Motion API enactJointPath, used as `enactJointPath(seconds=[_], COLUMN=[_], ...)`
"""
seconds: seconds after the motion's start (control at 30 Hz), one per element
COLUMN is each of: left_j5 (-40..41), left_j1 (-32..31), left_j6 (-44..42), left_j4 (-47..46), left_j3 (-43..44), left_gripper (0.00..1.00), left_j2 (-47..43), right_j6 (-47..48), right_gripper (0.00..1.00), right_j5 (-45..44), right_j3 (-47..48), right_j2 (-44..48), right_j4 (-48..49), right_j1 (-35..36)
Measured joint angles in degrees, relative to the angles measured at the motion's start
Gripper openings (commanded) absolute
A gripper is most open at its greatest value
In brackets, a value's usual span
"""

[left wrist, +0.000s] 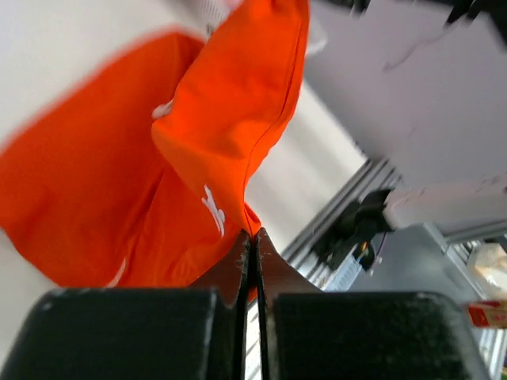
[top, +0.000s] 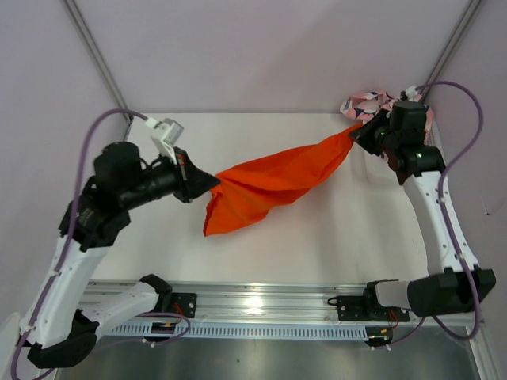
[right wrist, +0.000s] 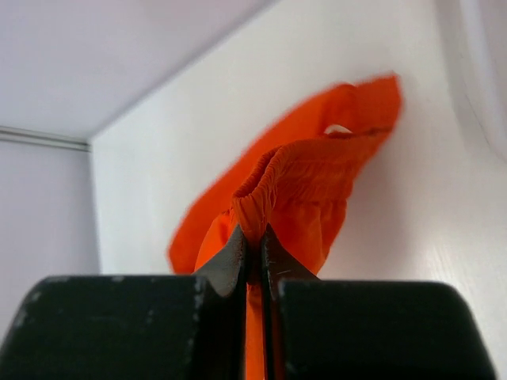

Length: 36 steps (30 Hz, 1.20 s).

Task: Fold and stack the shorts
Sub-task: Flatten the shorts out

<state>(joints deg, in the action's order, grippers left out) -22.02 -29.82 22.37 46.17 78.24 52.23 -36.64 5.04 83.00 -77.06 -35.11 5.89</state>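
L gripper jaws pinched together on one end of the orange shorts, approx 9 o'clock on the table. R gripper clamped on the gathered elastic waistband at 2 o'clock. Smooth thin cloth spans between them as a twisted band, wider flap drooping at L end. Pink printed shorts sit crumpled at 1 o'clock, behind R gripper. Waistband puckers show only in R wrist view, small white marks in both wrist views.

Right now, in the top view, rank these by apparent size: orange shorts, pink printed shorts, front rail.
1. front rail, the widest span.
2. orange shorts, stretched out.
3. pink printed shorts; only a bunched part shows, so their true size is unsure.
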Motion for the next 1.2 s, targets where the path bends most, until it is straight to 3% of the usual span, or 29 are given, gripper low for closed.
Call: enactJointPath(seconds=[0.13,0.43,0.63,0.87,0.93,1.2], left_j5=[-0.5,0.3,3.8,6.6,5.2,-16.2], left_j1=[0.0,0.0,0.0,0.8,4.4,35.3], left_j6=[-1.9,-5.6,-7.5,-8.8,-8.8,2.1], left_j4=[0.2,3.8,7.6,7.1,6.8,-4.4], left_j3=[12.8,29.2,47.7,54.8,54.8,54.5], left_gripper=[0.0,0.0,0.0,0.0,0.0,0.0], left_j2=[0.7,-1.5,5.4,15.0,18.6,34.9], right_j6=[-2.9,-8.8,-10.6,-12.9,-13.5,-16.8], right_gripper=[0.0,0.0,0.0,0.0,0.0,0.0], right_j5=[-0.7,-1.9,-0.7,2.0,2.7,4.6], right_j3=[3.3,12.5,16.9,16.6,16.2,21.8], right_j2=[8.1,22.6,21.4,13.7,10.5,-6.8], right_j4=[-1.6,-5.2,-5.9,-3.1,-1.4,7.6], right_j1=[-0.1,-0.1,-0.1,-0.1,0.0,2.2])
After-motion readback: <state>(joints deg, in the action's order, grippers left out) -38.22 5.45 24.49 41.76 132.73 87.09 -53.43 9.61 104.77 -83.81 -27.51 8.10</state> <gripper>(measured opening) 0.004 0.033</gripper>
